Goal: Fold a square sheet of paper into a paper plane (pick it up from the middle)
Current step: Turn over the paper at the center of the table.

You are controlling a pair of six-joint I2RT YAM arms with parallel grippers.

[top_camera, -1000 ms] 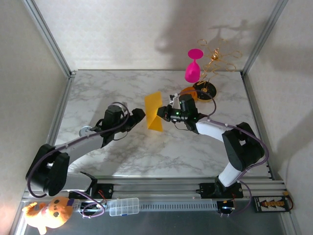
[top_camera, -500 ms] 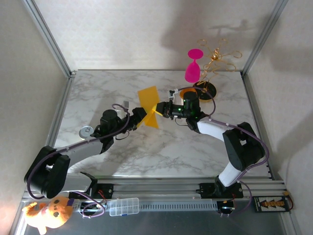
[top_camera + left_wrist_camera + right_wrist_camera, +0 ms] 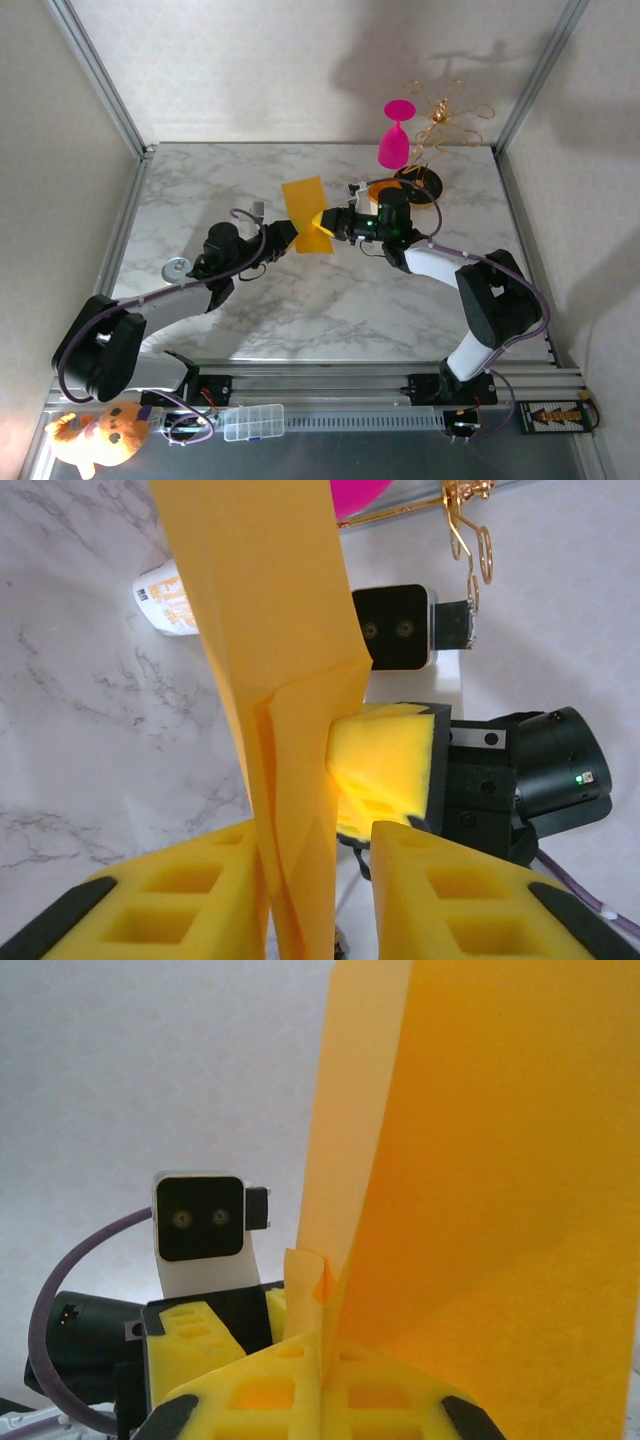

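Arms (image 3: 170, 293) (image 3: 435, 265) converge — right jaws pinch paper (image 3: 303, 200), left jaws seemingly ajar.

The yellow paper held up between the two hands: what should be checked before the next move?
1. Right hand shut on the sheet of paper: ok, its pads press together on the sheet's side.
2. Left hand clamped on the sheet: not ok, the sheet stands between its fingers but a gap shows beside one.
3. Sheet lifted off the table: ok.
4. Fold clean and straight: cannot tell; a small crumple shows at the right hand's grip.
5. Pink glass apart from both hands: ok.
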